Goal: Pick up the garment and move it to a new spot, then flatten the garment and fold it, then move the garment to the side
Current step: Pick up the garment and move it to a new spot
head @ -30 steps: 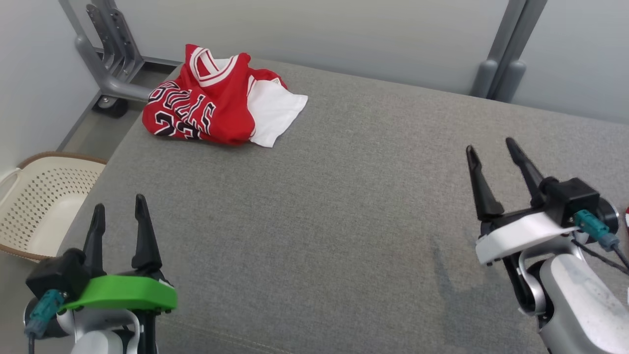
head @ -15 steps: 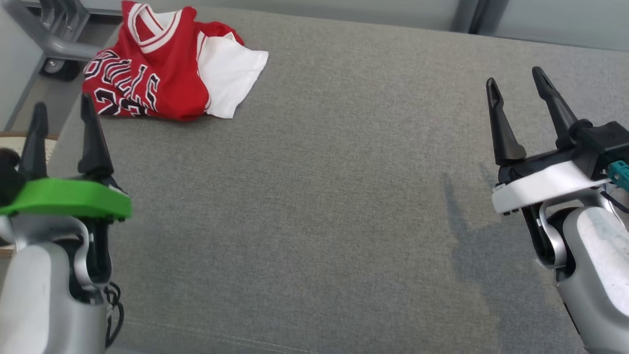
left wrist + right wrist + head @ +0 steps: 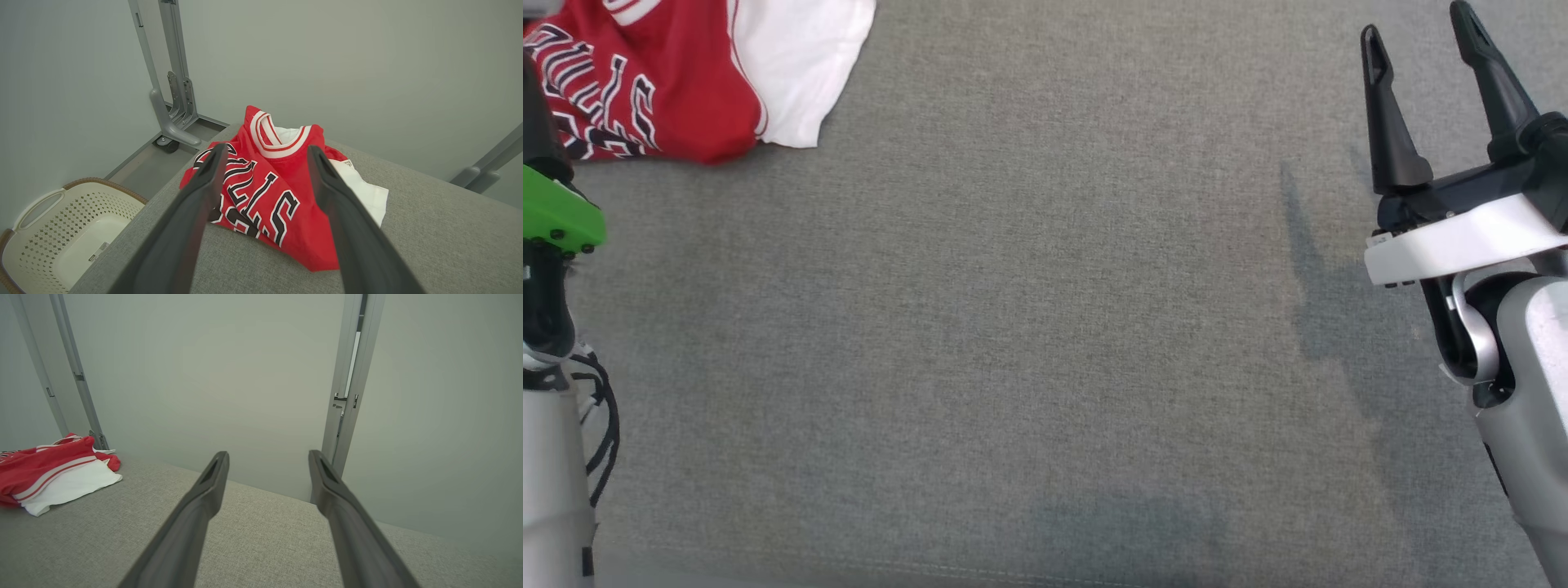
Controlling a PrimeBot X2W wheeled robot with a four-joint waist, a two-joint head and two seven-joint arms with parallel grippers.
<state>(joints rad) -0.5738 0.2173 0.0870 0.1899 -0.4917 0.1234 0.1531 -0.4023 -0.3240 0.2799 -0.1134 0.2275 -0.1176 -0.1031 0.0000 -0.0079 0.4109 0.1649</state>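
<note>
The garment [image 3: 678, 82] is a crumpled red jersey with black-and-white lettering and a white sleeve, lying at the far left corner of the grey padded surface [image 3: 1045, 327]. In the left wrist view my left gripper [image 3: 267, 150] hangs open a short way in front of the garment [image 3: 265, 192], its two fingers framing it without touching. Its green mount [image 3: 560, 216] shows at the head view's left edge. My right gripper [image 3: 1417, 23] stands open over the right side, far from the garment [image 3: 53, 473], with nothing between its fingers [image 3: 196, 514].
A cream perforated basket [image 3: 61, 228] sits on the floor left of the surface. A grey metal frame leg on a caster [image 3: 171, 122] stands behind the garment. An upright post [image 3: 347, 396] rises against the pale wall beyond the far edge.
The head camera has tipped down and forward, so the whole picture has slid. Both arms have reached further forward, the left towards the garment. The garment lies as before; both grippers stay open.
</note>
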